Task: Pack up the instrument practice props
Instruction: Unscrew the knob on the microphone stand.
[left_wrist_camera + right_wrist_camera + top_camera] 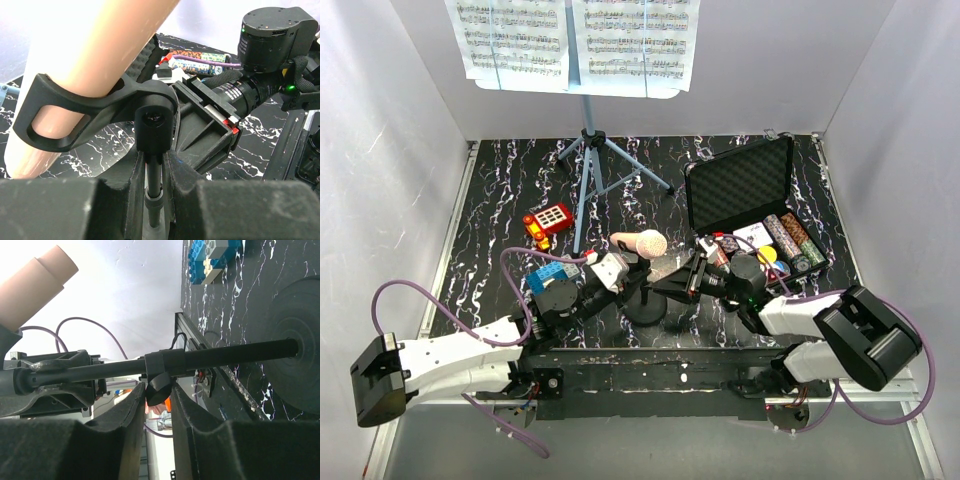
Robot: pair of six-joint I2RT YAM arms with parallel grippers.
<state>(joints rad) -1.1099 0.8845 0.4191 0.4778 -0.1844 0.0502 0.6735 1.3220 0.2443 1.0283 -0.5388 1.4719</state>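
The small pale-headed microphone sits tilted in the black clip of its stand, whose round base rests on the marbled table near the front. My left gripper is shut on the thin stand pole just below the clip. From the other side, my right gripper is closing on the clamp knob on the pole's collar. The light-blue music stand stands at the back and carries white sheet-music pages.
An open black foam-lined case holding poker chips lies at the right, close to my right arm. A red toy and blue bricks lie at the left of the microphone stand. White walls enclose the table.
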